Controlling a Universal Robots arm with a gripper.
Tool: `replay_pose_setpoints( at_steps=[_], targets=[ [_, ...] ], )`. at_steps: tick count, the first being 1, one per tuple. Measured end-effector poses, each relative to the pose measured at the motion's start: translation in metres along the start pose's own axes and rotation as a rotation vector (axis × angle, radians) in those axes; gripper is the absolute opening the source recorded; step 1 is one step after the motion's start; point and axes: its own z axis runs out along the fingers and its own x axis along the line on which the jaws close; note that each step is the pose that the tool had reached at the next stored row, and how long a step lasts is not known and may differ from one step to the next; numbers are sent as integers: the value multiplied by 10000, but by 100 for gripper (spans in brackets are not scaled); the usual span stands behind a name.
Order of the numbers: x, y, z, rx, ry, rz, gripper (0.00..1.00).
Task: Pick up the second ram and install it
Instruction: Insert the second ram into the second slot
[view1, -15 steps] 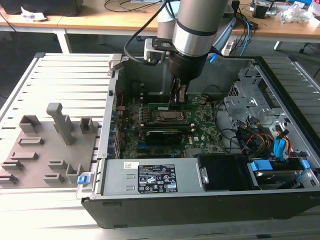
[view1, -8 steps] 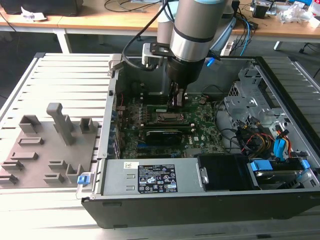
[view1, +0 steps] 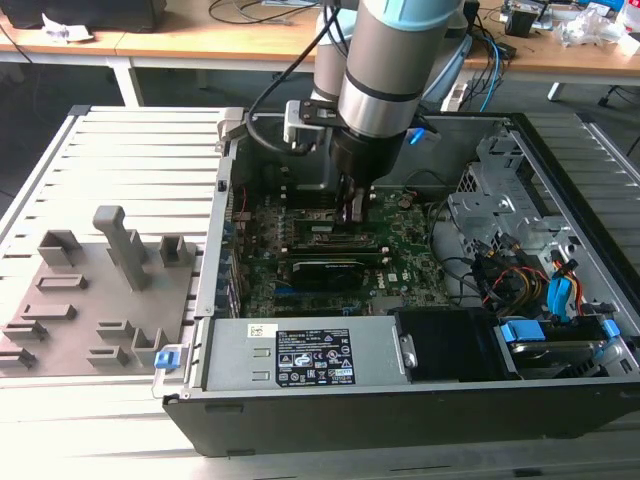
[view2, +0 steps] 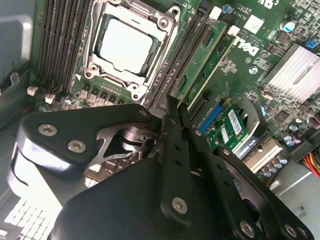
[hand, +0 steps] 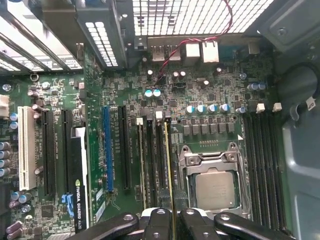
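First wrist view: gripper (hand: 171, 220) pinches the second ram (hand: 168, 170) edge-on, aligned over a slot beside the motherboard's (hand: 130, 100) processor socket (hand: 212, 182)

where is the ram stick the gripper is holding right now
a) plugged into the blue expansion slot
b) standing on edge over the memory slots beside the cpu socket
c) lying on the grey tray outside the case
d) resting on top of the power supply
b: in both wrist views the gripper is closed on the ram stick, which stands on edge along the memory slots next to the cpu socket.
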Motion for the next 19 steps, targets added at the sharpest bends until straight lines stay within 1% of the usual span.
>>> replay_pose_setpoints(
  at_steps=[1, 6, 14, 16, 17, 18, 19],
  targets=[
    [1, -2, 21, 0, 0, 1, 14],
    [5, -7, 82, 0, 1, 0, 14],
    [15, -21, 233, 0, 1, 1, 14],
    [16, -23, 256, 0, 1, 0, 14],
    [19, -26, 297, -2, 3, 3, 14],
    [20, -27, 328, 5, 2, 2, 14],
    [20, 5, 288, 87, -6, -6, 14]
  ],
)
